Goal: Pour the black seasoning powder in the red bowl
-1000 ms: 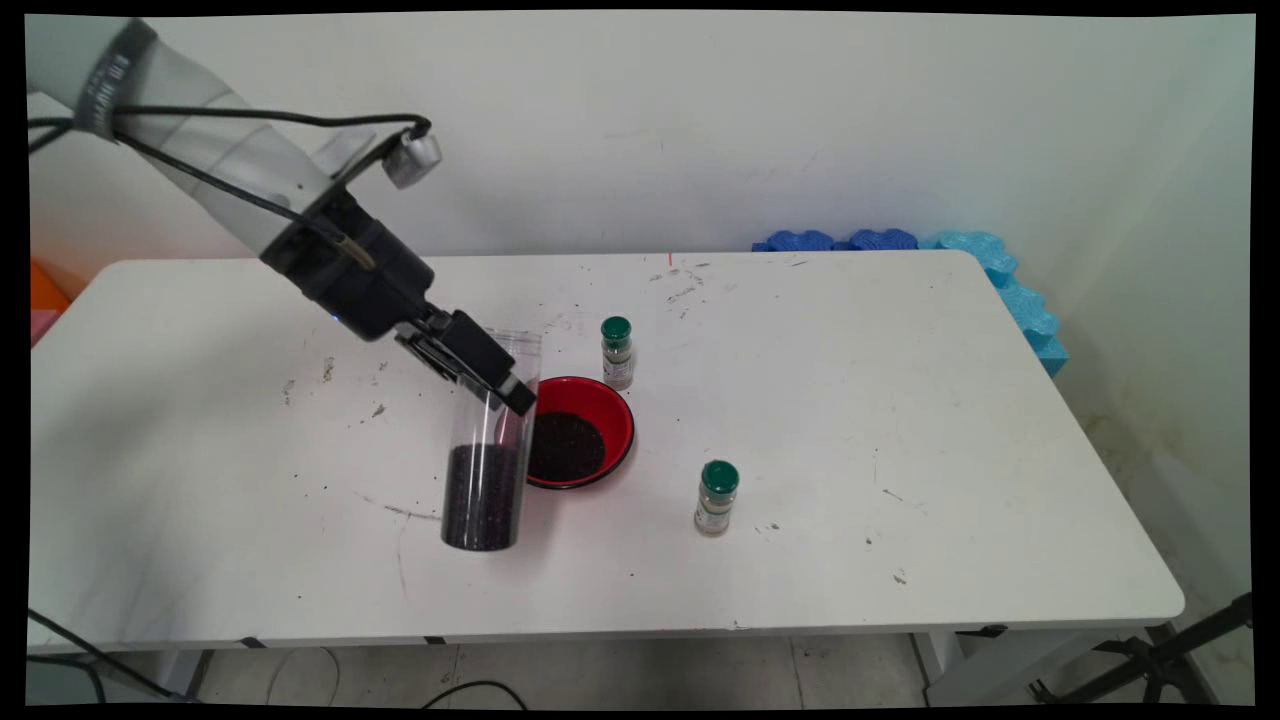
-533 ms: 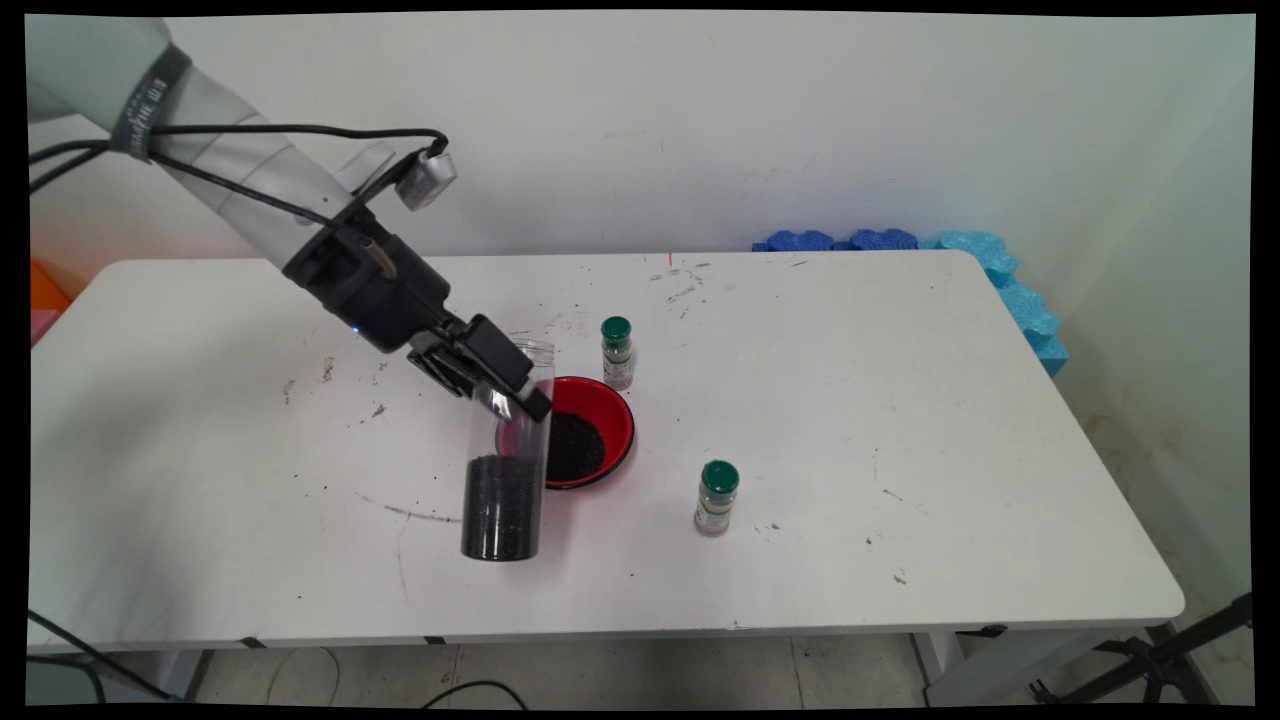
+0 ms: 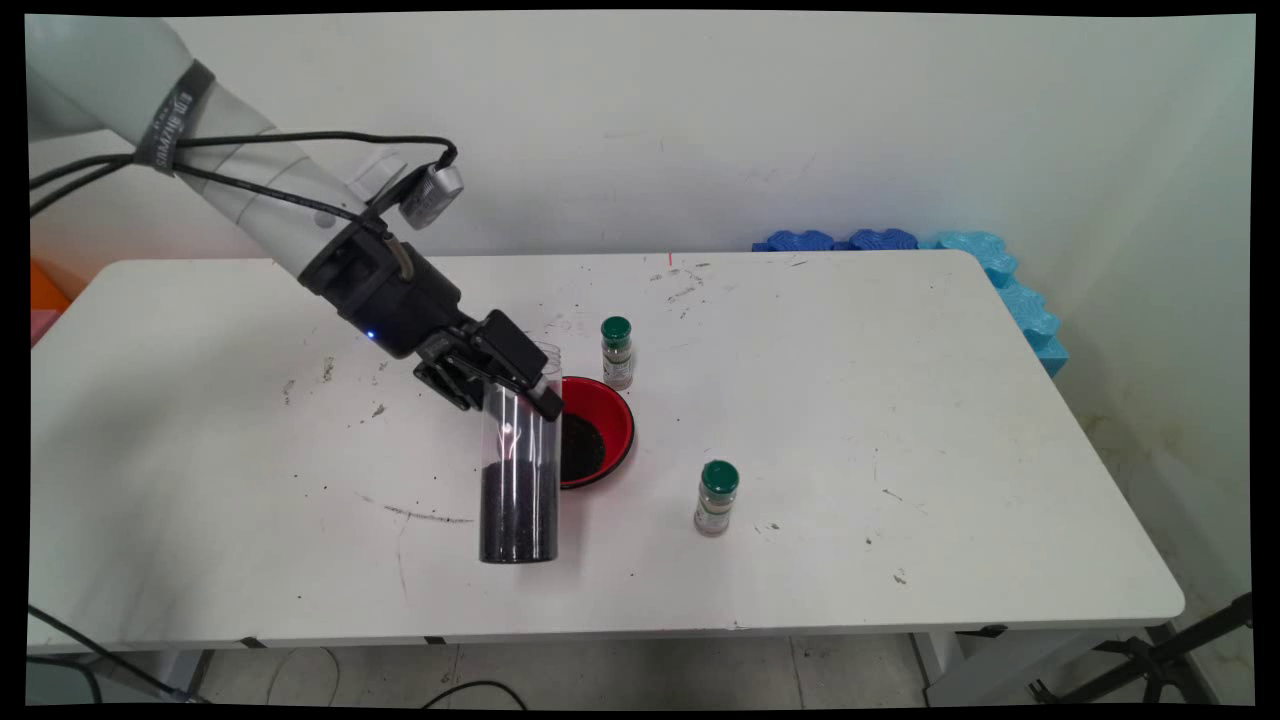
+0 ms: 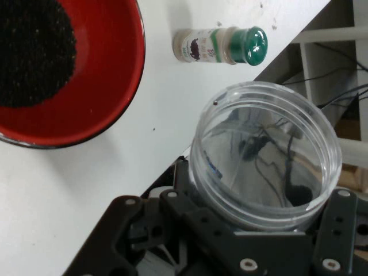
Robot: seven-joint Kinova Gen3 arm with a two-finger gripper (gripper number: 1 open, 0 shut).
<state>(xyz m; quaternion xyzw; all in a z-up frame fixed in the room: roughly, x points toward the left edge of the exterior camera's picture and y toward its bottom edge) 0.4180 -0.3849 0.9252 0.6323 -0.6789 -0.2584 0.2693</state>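
- Main view: the gripper (image 3: 505, 375) pinches a clear jar (image 3: 518, 470) near its rim (dark grains fill the lower part), held upright just beside the red bowl (image 3: 605, 430) on the white surface (image 3: 900, 420); two green-capped bottles (image 3: 617, 352) (image 3: 716, 497) stand near.
- Hand view: the jar's open mouth (image 4: 264, 155) sits between the gripper's links; the bowl (image 4: 109, 86) holds dark grains.

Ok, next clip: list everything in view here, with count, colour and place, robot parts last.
clear jar: one, transparent, dark grains in its lower part, upright in the claw, in front of the bowl's left side
bowl: one, red, dark grains inside, table centre
spice bottles: two, green caps, one behind the bowl, one to its right front
foam pieces: blue, at the table's far right corner
table: one, white, speckled
claw: one, black, closed on the jar's upper part
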